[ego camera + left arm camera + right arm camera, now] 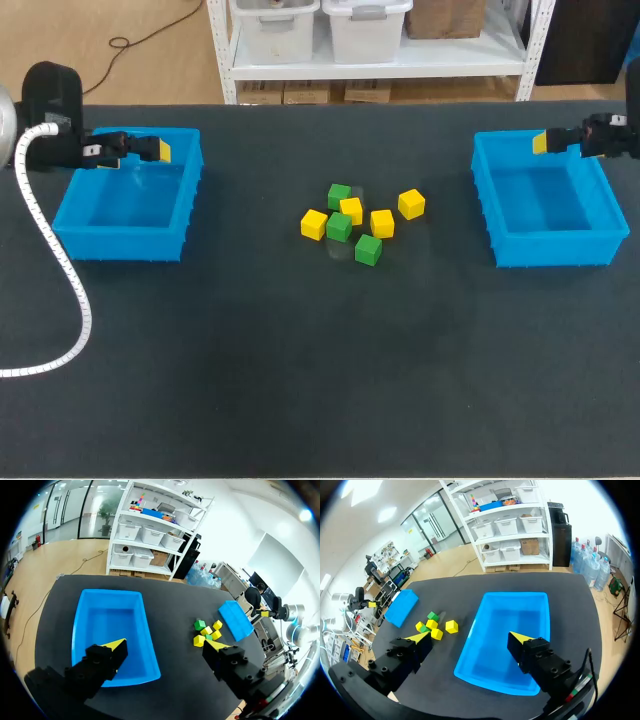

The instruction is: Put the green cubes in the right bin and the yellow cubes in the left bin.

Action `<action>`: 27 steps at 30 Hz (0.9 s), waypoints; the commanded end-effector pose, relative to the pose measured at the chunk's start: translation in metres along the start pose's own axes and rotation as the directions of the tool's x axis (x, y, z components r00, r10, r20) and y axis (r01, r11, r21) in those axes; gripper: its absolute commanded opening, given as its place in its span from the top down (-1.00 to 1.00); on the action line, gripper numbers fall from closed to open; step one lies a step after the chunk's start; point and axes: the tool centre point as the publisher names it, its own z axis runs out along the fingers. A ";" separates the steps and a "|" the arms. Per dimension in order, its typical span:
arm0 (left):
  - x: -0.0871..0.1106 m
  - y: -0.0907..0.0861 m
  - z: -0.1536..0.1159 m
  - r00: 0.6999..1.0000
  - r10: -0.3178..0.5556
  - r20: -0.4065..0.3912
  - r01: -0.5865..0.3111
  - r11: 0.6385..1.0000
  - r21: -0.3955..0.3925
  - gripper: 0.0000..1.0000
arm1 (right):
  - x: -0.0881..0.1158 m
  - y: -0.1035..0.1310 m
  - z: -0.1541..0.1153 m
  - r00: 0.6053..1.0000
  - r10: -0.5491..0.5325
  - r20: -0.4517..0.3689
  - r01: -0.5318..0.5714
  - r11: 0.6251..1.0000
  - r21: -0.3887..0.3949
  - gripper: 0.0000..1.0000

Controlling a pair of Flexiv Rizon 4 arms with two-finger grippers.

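Seven cubes [351, 211] are sitting in a loose cluster at the middle of the table [250, 380], between the two bins and well apart from both.

Three green cubes [339, 227]: one is sitting at the far edge of the cluster, one in its middle, and one nearest, slightly to the right. Four yellow cubes [382, 223]: one is lying at the left end, one just beside the far green, one right of the middle green, and one at the far right, a little apart. Several are sitting very close together; whether they are touching is not showing.

The left bin [128, 200] is standing at the table's left and the right bin [548, 205] at its right. Both are blue and open-topped.

The left gripper [165, 649] is hanging over the left bin's far wall, toward its right corner. Its fingers are spread wide, grasping nothing. In its wrist view the bin is lying under and ahead of it, with the cubes further ahead beyond one finger.

The right gripper [469, 639] is hanging over the right bin's far wall, toward the middle. Its fingers are likewise spread wide, grasping nothing. Its bin is lying under and ahead of it, with the cubes ahead beside the other finger.

A white hose [70, 290] is trailing from the left arm [50, 100] across the table's left side.
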 end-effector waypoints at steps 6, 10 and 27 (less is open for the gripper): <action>0.001 0.002 0.000 1.000 0.002 0.006 -0.002 1.000 0.008 -1.00 | 0.000 0.000 0.000 1.000 0.000 0.000 0.000 1.000 0.002 -1.00; 0.001 0.002 0.000 1.000 0.002 0.006 -0.002 1.000 0.008 -1.00 | 0.000 0.000 0.000 1.000 0.000 0.000 0.000 1.000 0.002 -1.00; 0.001 0.002 0.000 1.000 0.002 0.006 -0.002 1.000 0.008 -1.00 | -0.004 0.005 0.001 1.000 -0.014 -0.003 0.014 1.000 0.000 -1.00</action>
